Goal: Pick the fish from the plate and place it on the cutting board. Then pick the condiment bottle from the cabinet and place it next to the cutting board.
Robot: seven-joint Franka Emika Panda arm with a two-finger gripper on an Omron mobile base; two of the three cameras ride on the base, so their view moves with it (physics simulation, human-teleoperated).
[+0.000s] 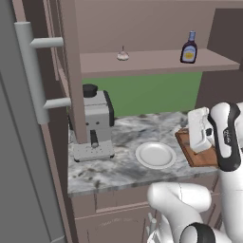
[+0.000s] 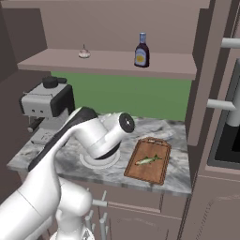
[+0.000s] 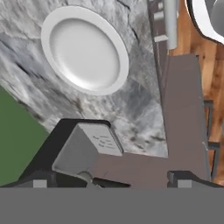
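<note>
Fish is down on the board; the bottle is my next pick.

The fish [image 2: 148,160] lies on the cutting board [image 2: 159,174], the plate [image 1: 155,155] sits bare on the counter [image 1: 123,137], and my claw [image 3: 109,181] hangs wide open with nothing in it, looking down past the plate at the coffee machine [image 3: 87,148]. The condiment bottle [image 2: 142,50] stands upright on the cabinet [image 2: 117,63] shelf, well apart from the small pale thing [image 2: 84,53]. I judge I should lift high first, come in level at the bottle's body below the neck, and close squarely so it does not tip.
</note>
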